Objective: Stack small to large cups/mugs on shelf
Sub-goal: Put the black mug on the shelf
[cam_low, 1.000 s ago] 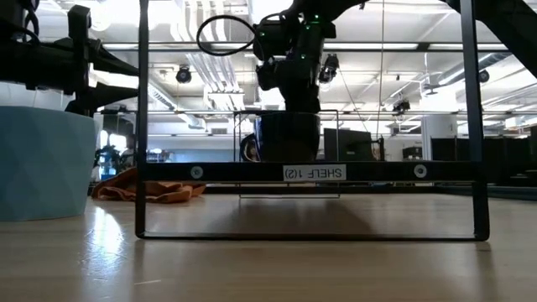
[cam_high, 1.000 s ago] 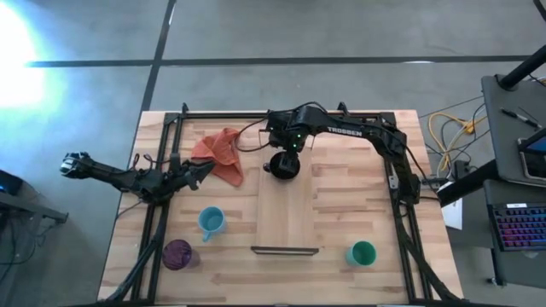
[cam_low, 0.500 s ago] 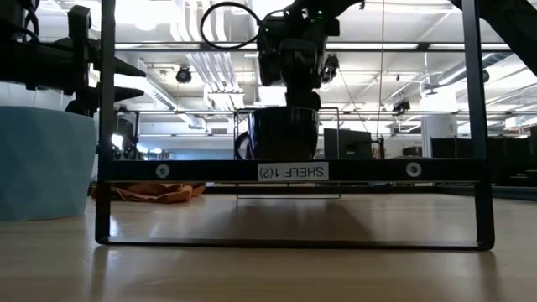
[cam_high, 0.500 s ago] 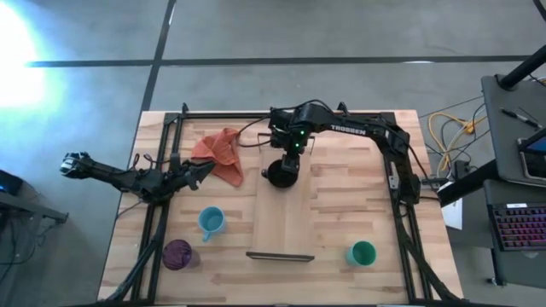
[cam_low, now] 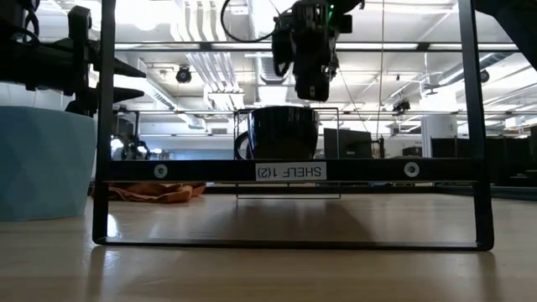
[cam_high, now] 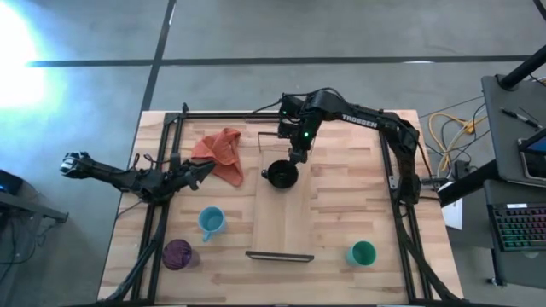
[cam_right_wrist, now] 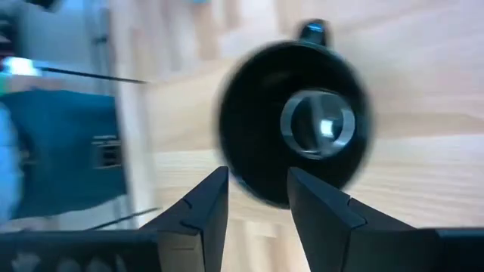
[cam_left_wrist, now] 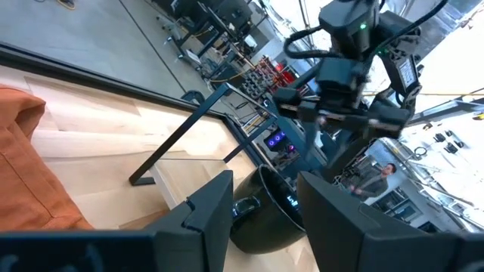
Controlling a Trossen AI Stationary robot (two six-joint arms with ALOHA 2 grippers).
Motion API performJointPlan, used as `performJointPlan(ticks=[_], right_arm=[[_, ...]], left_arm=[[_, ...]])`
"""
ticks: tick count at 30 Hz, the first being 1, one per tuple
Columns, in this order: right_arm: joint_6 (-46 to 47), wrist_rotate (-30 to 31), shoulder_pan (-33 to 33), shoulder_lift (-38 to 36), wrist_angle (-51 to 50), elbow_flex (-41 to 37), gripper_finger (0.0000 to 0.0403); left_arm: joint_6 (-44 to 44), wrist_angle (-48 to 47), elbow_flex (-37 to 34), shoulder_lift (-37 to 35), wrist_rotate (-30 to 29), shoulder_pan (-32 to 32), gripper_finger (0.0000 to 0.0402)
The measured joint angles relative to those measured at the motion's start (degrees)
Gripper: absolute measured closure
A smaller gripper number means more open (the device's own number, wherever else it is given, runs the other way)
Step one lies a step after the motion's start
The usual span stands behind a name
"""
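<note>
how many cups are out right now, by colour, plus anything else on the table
black cup: 1, on the shelf
light blue cup: 1
purple cup: 1
green cup: 1
orange cloth: 1
shelf: 1
total: 4 cups, 6 things in all
</note>
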Motion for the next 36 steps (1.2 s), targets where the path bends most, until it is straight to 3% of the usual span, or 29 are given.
performJointPlan(ticks=[7,9,12,18,20,24,29,32,36], right_arm=[[2.1,-5.4,0.1,-2.3,2.6,0.1,0.0273],[4.9,-4.0,0.1,-3.3,4.3,0.2,0.0273],[8.7,7.7,0.8,-5.5,4.0,0.2,0.0273],[23.5,39.4,5.3,-10.9,-6.7,0.2,0.0273],[29.6,43.7,7.4,-12.0,-9.9,-0.2,0.0273],[38.4,43.4,12.0,-13.3,-8.0,-3.1,0.0273],[49.0,43.3,17.3,-13.3,-4.1,-9.9,0.0278],[55.8,43.6,19.7,-13.3,-2.7,-13.8,0.0297],[62.5,43.6,21.8,-13.3,0.0,-16.8,0.0342]], left_arm=[[0.0,0.0,0.0,0.0,0.0,0.0,0.0267],[0.0,0.0,0.0,0.0,0.0,0.0,0.0267],[0.0,-0.1,0.0,0.0,0.0,0.0,0.0267],[0.0,-0.4,0.0,0.0,0.0,0.0,0.0267],[0.0,-0.5,0.0,0.0,0.0,0.0,0.0267],[0.0,-2.1,0.0,0.0,1.6,0.0,0.0267],[-3.4,-7.1,0.0,1.0,10.6,0.0,0.0267],[-3.7,-9.3,0.7,2.6,11.5,0.3,0.0276],[3.5,-9.8,4.8,4.7,13.0,2.4,0.032]])
